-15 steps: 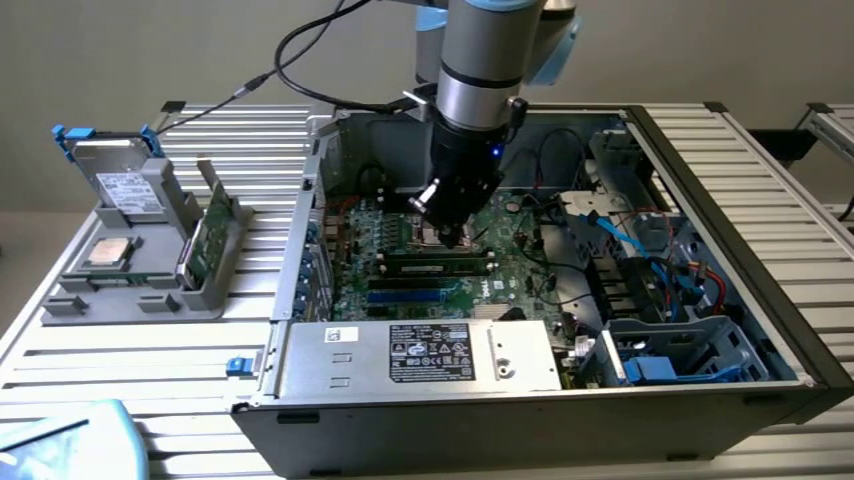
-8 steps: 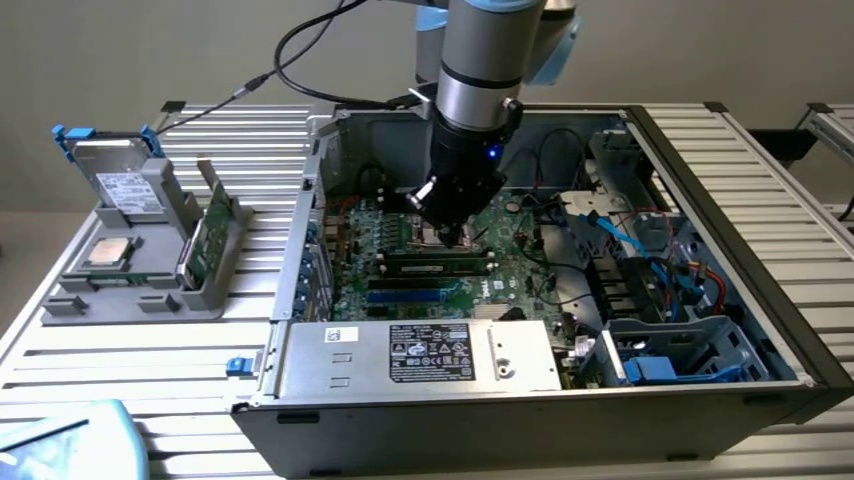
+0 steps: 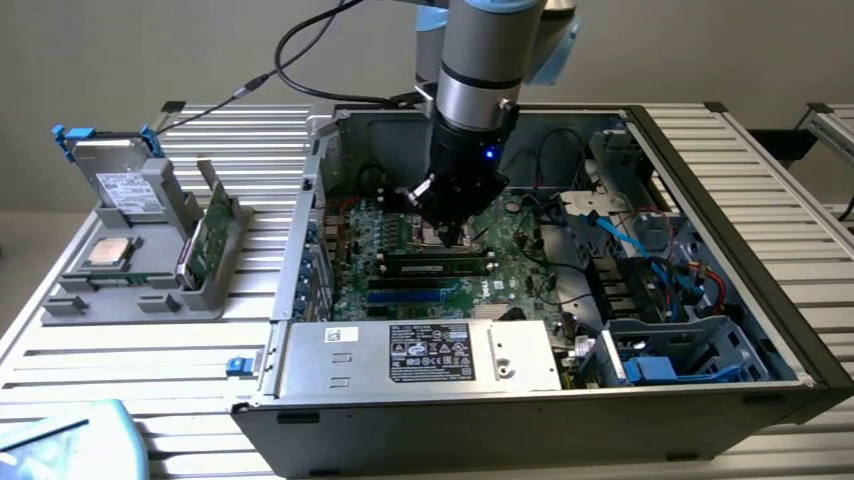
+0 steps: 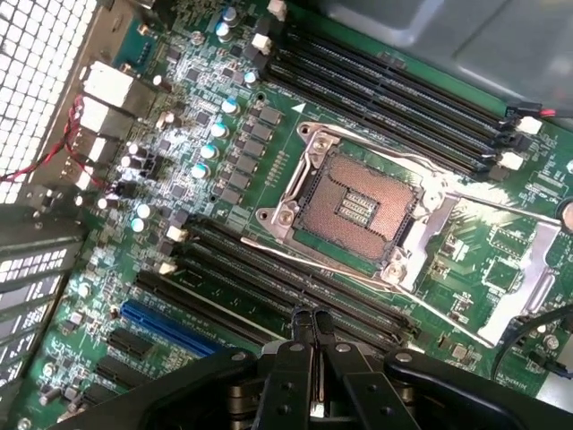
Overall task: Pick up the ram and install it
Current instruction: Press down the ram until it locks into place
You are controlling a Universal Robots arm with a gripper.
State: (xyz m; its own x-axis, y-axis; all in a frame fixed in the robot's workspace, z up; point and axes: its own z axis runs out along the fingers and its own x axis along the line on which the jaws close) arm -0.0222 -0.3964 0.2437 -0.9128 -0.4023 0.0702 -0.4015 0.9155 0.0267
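while clenched empty, the gripper [image 3: 449, 232] hangs low over the motherboard [image 3: 514, 250].
the ram [image 3: 434, 266] stands on edge in a slot just below the fingertips [image 4: 309, 324] in the exterior view, apart from them.

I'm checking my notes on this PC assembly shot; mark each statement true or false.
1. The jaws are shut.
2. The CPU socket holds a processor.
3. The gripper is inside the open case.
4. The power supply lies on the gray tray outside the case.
1. True: the gripper has its jaws shut.
2. False: the square metal CPU socket is empty, with its contact field exposed.
3. True: it hangs over the motherboard inside the open black computer case.
4. False: the silver power supply box sits in the case; the gray plastic tray stands beside it.
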